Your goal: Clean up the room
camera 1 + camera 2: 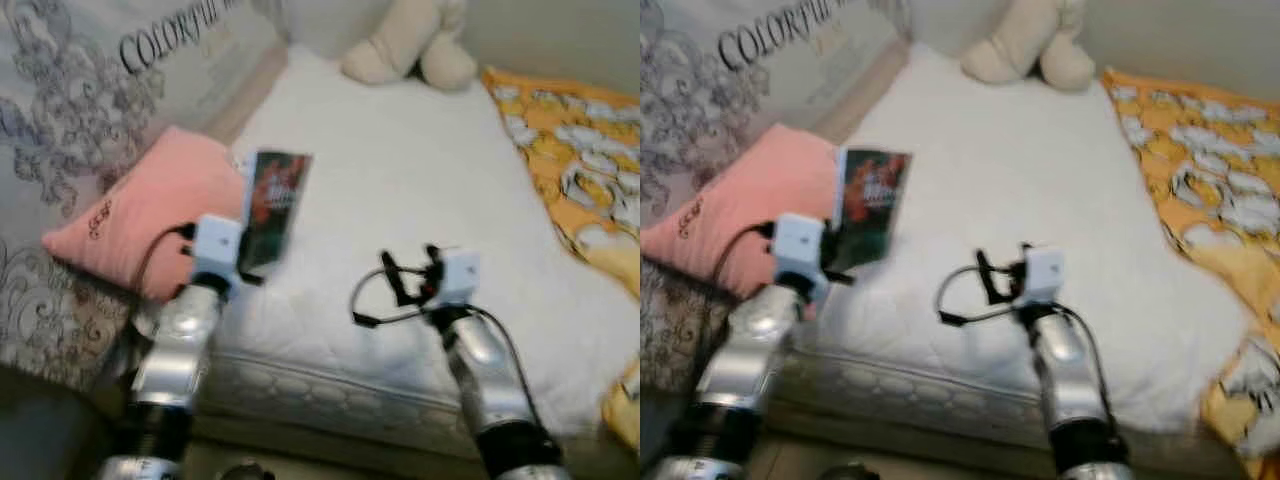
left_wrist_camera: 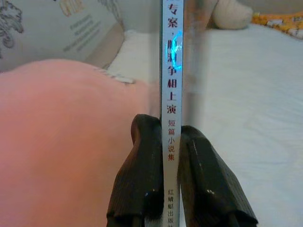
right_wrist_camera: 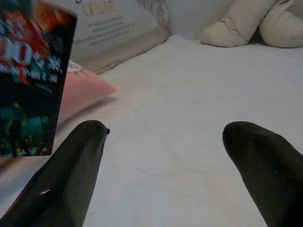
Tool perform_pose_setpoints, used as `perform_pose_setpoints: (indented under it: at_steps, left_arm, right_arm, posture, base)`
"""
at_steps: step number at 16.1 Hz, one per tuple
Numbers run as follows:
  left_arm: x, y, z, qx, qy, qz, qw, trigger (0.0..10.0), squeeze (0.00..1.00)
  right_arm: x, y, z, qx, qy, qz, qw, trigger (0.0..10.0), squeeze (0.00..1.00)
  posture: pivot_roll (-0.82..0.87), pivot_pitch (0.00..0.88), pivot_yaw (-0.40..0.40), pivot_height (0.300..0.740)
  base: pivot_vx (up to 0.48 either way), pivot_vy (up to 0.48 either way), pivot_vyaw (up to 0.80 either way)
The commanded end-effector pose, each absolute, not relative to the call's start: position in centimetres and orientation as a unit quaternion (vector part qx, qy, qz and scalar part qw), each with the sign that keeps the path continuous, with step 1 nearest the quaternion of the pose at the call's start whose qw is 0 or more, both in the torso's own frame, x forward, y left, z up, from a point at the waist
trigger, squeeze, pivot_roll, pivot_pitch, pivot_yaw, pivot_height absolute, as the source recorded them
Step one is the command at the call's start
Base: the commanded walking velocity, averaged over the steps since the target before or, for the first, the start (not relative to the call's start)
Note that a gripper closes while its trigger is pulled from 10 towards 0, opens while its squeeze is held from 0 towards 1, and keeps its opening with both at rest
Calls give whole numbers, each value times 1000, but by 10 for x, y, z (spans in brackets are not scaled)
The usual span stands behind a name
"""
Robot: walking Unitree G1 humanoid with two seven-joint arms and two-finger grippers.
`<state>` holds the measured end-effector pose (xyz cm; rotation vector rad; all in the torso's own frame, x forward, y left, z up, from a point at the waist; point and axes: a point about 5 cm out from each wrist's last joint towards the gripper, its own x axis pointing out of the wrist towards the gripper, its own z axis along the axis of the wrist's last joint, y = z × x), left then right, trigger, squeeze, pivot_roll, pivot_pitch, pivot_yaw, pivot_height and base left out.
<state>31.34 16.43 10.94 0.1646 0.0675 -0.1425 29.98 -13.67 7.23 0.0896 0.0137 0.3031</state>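
The white mattress (image 1: 420, 180) spreads ahead of both claws. A pink pillow (image 1: 150, 215) lies just left of the left gripper (image 2: 171, 142), which clamps an upright paperback book (image 1: 275, 205) by its spine. The right gripper (image 3: 165, 146) hovers empty, fingers wide apart.

From the left gripper (image 1: 830, 262) at nine o'clock a dark-covered book (image 1: 868, 206) stood upright over the white mattress (image 1: 1040, 190), beside a pink pillow (image 1: 745, 200), while the right arm's wrist (image 1: 1040, 275) sat near centre and a cream plush toy (image 1: 1025, 45) lay at twelve o'clock.
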Motion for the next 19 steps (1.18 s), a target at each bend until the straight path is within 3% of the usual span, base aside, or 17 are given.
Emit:
perform_pose_setpoints:
  at_steps: [1, 3, 7, 14, 17, 19]
  left_arm:
    - [319, 154, 124, 78, 3, -88, 993, 10000, 0]
    - [321, 153, 126, 81, 1, -94, 992, 10000, 0]
    - [325, 145, 130, 74, -4, -105, 992, 10000, 0]
    - [357, 71, 154, -28, 16, -301, 953, 10000, 0]
    - [368, 42, 168, -101, 39, -381, 918, 10000, 0]
    - [370, 29, 158, -102, 77, -394, 910, 10000, 0]
  right_arm:
    - [301, -147, 77, 29, -4, 138, 990, 10000, 0]
    - [301, -148, 76, 26, 1, 135, 991, 10000, 0]
    - [300, -151, 77, 29, -6, 131, 991, 10000, 0]
    - [287, -155, 76, 12, 1, 151, 988, 10000, 0]
    - [269, -168, 74, 3, 13, 143, 990, 10000, 0]
    - [252, -174, 73, -7, 25, 144, 989, 10000, 0]
  posture:
    - [24, 0, -42, 740]
    - [20, 0, -40, 740]
    - [12, 0, -45, 740]
    - [-54, 0, -82, 740]
    - [-125, 17, -96, 740]
    - [-204, 54, -110, 740]
  base:
    - [0, 458, 0]
    - [0, 435, -775]
    - [71, 80, 0]
    - [0, 0, 0]
    - [0, 0, 0]
    - [0, 0, 0]
